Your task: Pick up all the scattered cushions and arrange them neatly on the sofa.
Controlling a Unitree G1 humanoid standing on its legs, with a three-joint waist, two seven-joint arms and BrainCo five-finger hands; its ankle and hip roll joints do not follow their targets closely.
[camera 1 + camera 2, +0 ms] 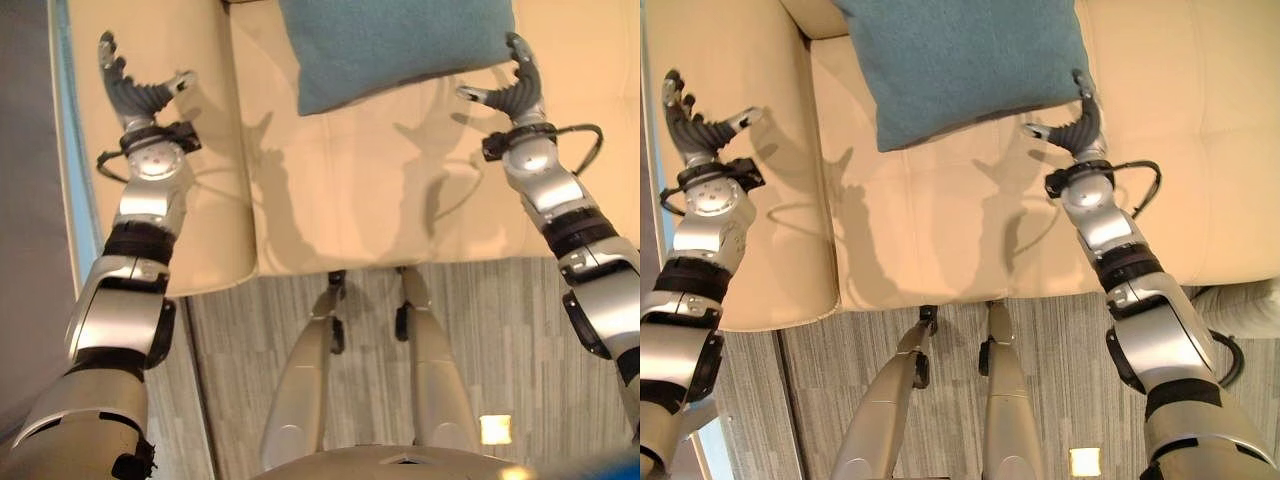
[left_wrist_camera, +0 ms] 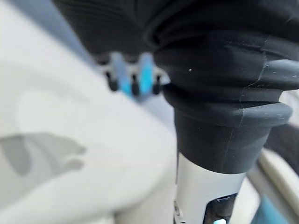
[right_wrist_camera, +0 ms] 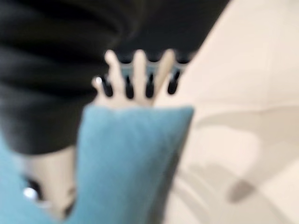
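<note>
Teal cushion (image 1: 395,45) sits on the sofa (image 1: 330,200) seat. Right hand (image 1: 515,85) is spread open beside its corner, holding nothing; left hand (image 1: 135,85) is open over the sofa's armrest.

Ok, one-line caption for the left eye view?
Both open robot hands, left and right, hover over the cream sofa beside a teal cushion.

Open seat between the hands, cushion ahead

Bare cream sofa (image 1: 330,210) seat lies open between the left hand (image 1: 135,90) and right hand (image 1: 512,85). The blue cushion (image 1: 390,40) blocks the way just inward of the right hand's fingers; the sofa's armrest (image 1: 170,200) sits under the left hand.
</note>
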